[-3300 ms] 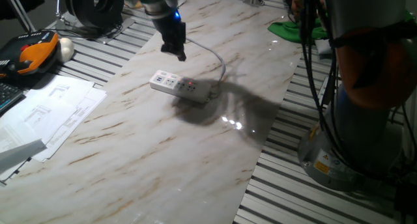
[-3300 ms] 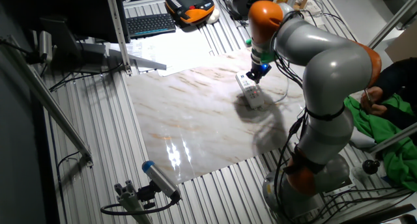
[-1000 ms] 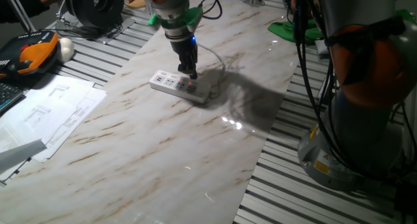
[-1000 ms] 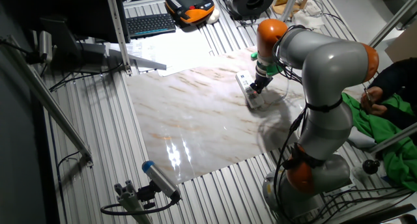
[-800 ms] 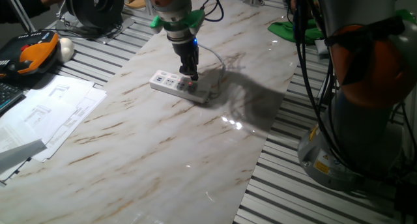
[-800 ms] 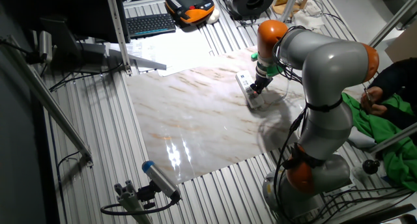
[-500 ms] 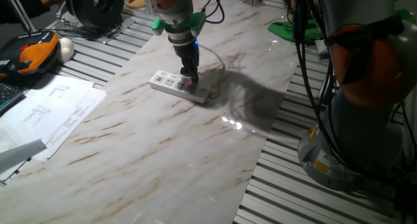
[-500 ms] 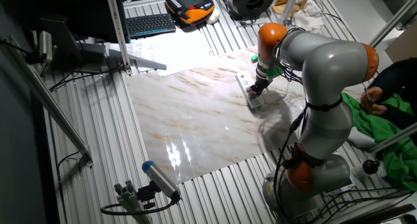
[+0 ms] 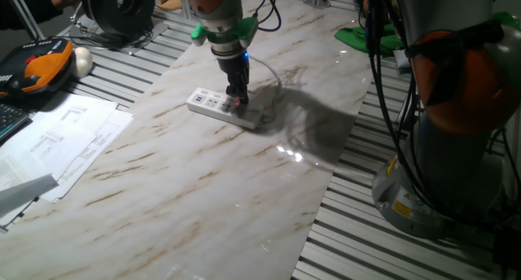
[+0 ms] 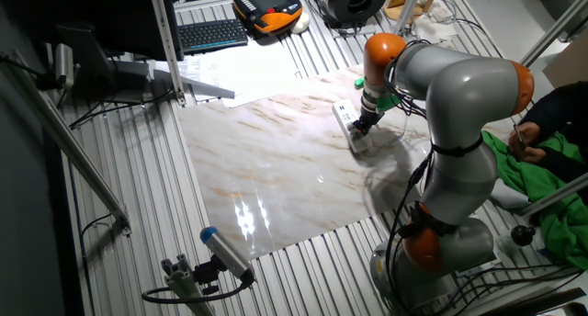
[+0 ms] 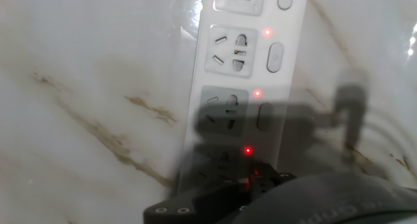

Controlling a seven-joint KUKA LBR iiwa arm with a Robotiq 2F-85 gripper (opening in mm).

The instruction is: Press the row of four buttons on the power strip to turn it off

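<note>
The white power strip (image 9: 210, 103) lies on the marble slab (image 9: 203, 190), its grey cable (image 9: 273, 73) curving off behind. My gripper (image 9: 238, 100) points straight down with its tip on or just above the strip's cable end (image 10: 347, 119). In the hand view the strip (image 11: 228, 61) runs up the frame. The buttons (image 11: 275, 56) show as pale ovals along its right edge, each beside a small red light. Three buttons show; the row's near end is hidden under my dark gripper (image 11: 257, 182). No gap or contact between the fingertips shows.
Loose papers (image 9: 65, 142) and an orange teach pendant (image 9: 37, 64) lie left of the slab. A green cloth (image 9: 366, 37) sits at the back right. My arm's base (image 9: 456, 150) stands to the right. A keyboard (image 10: 211, 33) rests beyond the slab.
The gripper has come down from above and behind the strip onto its cable end. It is now holding still. The strip has not moved.
</note>
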